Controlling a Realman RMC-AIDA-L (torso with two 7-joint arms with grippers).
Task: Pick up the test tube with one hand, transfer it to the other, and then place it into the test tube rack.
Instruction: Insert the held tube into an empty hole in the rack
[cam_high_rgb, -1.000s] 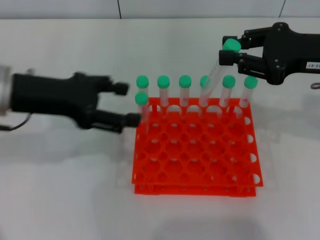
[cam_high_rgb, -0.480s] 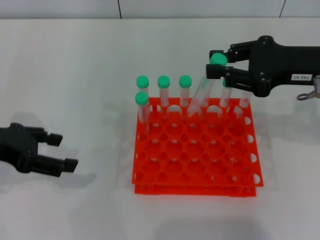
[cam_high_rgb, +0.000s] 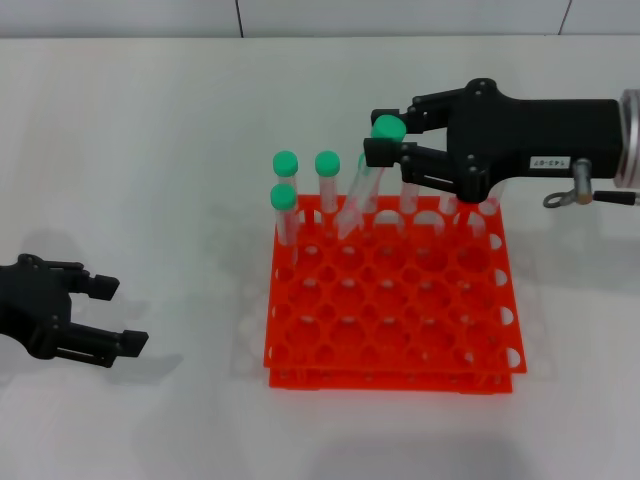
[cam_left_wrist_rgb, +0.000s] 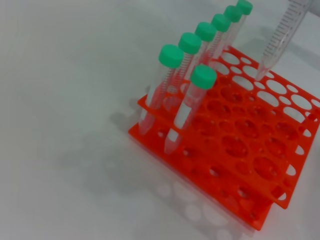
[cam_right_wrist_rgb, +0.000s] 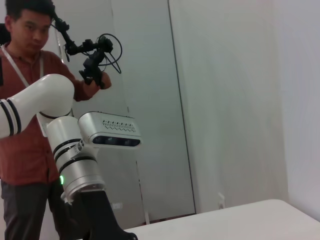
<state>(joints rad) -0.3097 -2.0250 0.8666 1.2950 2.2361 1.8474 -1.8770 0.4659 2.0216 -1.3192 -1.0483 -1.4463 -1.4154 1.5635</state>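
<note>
Left black two-finger gripper (cam_high_rgb: 100, 315), nearest, at 8 o'clock from the bright orange-red square plastic rack (cam_high_rgb: 390, 310): fingers spread, empty, low over the white bench (cam_high_rgb: 150, 150). At 1 o'clock, right black labelled gripper (cam_high_rgb: 385, 140): fingers pinching the green cap of the slim clear test tube (cam_high_rgb: 362, 190), which hangs tilted, tip over a back-row hole.

Risk: the tilt could catch the tip on a hole rim, or knock the neighbouring green-capped tubes (cam_high_rgb: 327, 180).

Left wrist and head views both show the tip (cam_left_wrist_rgb: 261, 75) at the rack top; head view alone shows the grasp. Right wrist view shows neither.
</note>
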